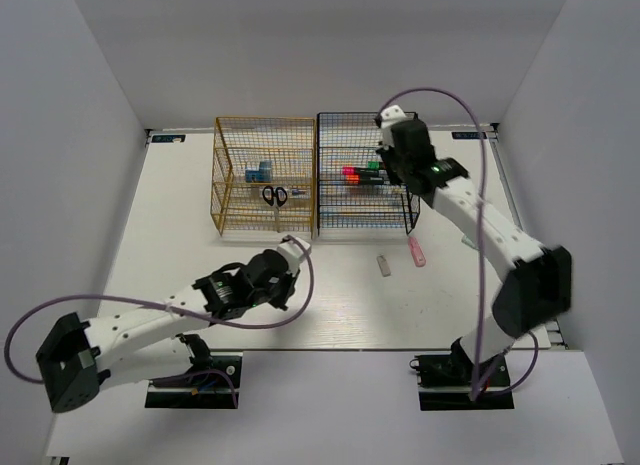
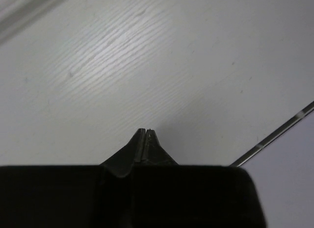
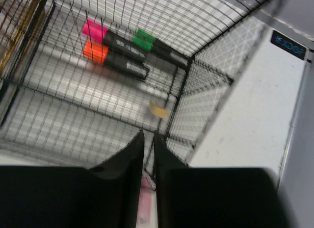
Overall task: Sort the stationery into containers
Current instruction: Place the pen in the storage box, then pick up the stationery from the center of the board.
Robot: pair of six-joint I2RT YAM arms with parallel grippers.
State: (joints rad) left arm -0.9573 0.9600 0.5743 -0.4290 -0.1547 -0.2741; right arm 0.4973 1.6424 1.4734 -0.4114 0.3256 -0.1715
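Note:
The golden-yellow rack holds black-handled scissors and a blue tub. The black rack holds highlighters with pink, orange and green ends and a blurred beige piece. A pink piece and a small beige piece lie on the table in front of the black rack. My right gripper hovers over the black rack, jaws a narrow gap apart and empty; the pink piece shows through the gap. My left gripper is shut and empty above bare table.
The white table is walled by white panels at the left, back and right. A metal edge strip runs near my left gripper. Purple cables loop from both arms.

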